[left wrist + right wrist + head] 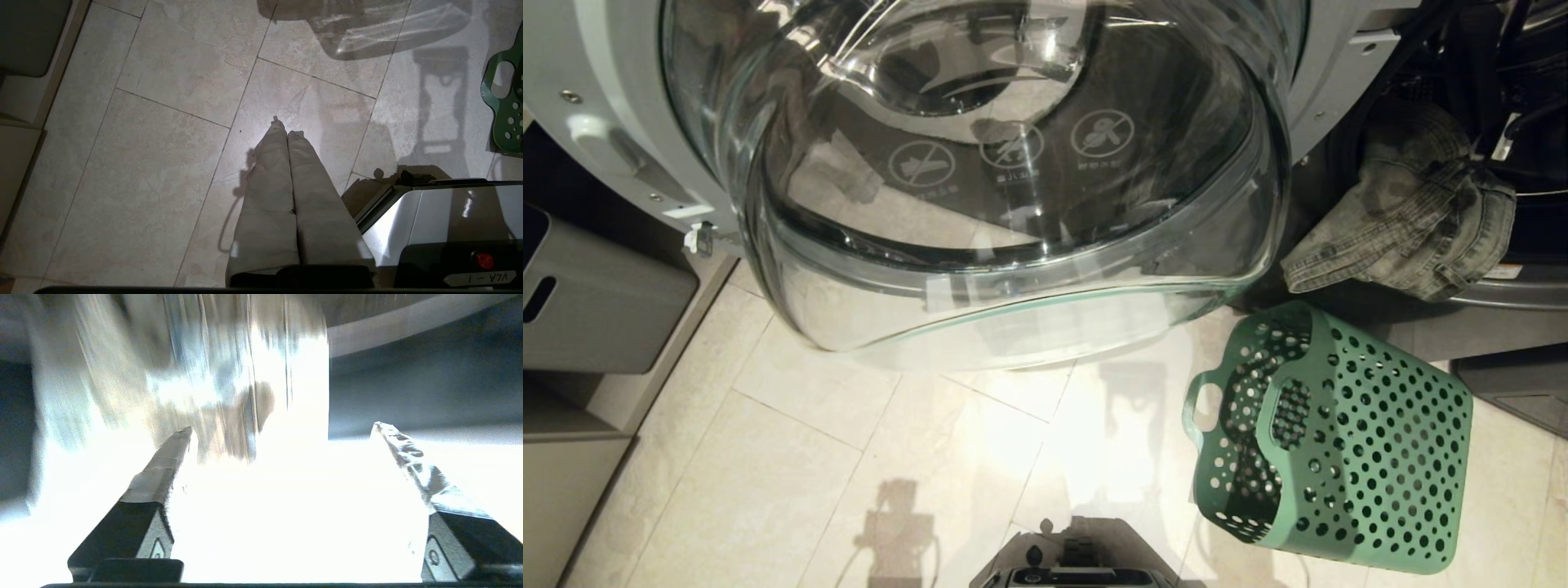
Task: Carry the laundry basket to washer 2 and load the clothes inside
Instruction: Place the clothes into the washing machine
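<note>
The green laundry basket (1339, 441) with round holes sits on the tiled floor at the right, tipped with its mouth leftward, and no cloth shows inside. The clothes (1413, 212), a pale denim garment, hang over the lower lip of the washer (1523, 286) above the basket; no number label shows. Its round glass door (1013, 204) swings open across the middle. My right gripper (282, 433) is open, with only blurred bright surfaces between its fingers (171, 457). My left gripper (286, 130) is shut and empty, pointing at the floor; the basket's handle (504, 106) lies off to its side.
A grey storage bin (588, 302) stands on a low shelf at the left. My base (1078, 563) shows at the bottom edge, close to the basket. Pale floor tiles (849, 457) stretch between the bin and the basket, under the open door.
</note>
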`<state>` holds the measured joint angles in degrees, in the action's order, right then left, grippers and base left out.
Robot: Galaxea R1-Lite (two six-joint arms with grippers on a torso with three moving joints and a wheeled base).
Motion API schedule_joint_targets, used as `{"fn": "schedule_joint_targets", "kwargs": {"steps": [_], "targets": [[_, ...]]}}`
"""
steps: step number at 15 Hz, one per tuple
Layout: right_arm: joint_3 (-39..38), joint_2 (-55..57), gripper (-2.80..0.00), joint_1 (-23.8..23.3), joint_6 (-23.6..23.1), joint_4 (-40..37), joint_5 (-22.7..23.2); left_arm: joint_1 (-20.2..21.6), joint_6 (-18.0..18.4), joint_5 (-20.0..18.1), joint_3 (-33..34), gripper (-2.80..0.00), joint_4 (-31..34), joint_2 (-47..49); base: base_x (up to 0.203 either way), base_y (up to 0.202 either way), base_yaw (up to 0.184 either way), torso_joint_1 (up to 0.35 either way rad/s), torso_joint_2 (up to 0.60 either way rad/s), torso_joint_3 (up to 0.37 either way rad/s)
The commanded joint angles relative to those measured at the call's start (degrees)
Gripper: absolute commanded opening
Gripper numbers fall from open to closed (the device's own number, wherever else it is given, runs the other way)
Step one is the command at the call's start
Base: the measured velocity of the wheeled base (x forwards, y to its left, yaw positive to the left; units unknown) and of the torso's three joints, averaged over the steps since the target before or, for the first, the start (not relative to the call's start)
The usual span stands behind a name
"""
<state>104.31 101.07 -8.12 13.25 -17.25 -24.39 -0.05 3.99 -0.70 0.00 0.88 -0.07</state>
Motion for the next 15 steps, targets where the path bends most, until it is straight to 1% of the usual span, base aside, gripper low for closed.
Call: {"fn": "schedule_joint_targets", "kwargs": {"steps": [1,4,5,7,9,11,12,15], "targets": [[-4.58,-4.73,0.00,1.03,0.34,-2.05,0.37,0.05,0.06,0.00,0.09,-2.80,0.00,-0.01,0.000,0.000,0.000,0.000,0.00,0.000],[-12.07,-7.84,0.00,1.54,0.81,-2.50,0.91,0.02,0.03,0.00,0.09,-2.80,0.00,-0.01,0.000,0.000,0.000,0.000,0.00,0.000],[-13.18,-8.30,0.00,1.45,1.89,-2.57,2.53,0.05,0.02,0.00,0.09,-2.80,0.00,-0.01,0.000,0.000,0.000,0.000,0.00,0.000],[-15.15,-8.91,0.00,0.71,3.52,-2.61,9.54,0.05,0.06,0.00,0.09,-2.80,0.00,-0.01,0.000,0.000,0.000,0.000,0.00,0.000],[-17.59,-8.80,0.00,-0.65,3.90,-2.35,16.96,0.02,0.01,0.00,0.09,-2.80,0.00,-0.01,0.000,0.000,0.000,0.000,0.00,0.000],[-18.12,-5.92,0.00,-1.88,4.83,-0.93,22.31,-0.04,-0.03,0.00,0.09,-2.80,0.00,-0.01,0.000,0.000,0.000,0.000,0.00,0.000],[-18.10,-3.92,0.00,-2.58,5.06,0.64,24.24,0.05,0.06,0.00,0.09,-2.80,0.00,-0.01,0.000,0.000,0.000,0.000,0.00,0.000],[-18.15,2.80,0.00,-3.90,5.50,8.84,29.52,0.04,-0.02,0.00,0.09,-2.80,0.00,-0.01,0.000,0.000,0.000,0.000,0.00,0.000]]}}
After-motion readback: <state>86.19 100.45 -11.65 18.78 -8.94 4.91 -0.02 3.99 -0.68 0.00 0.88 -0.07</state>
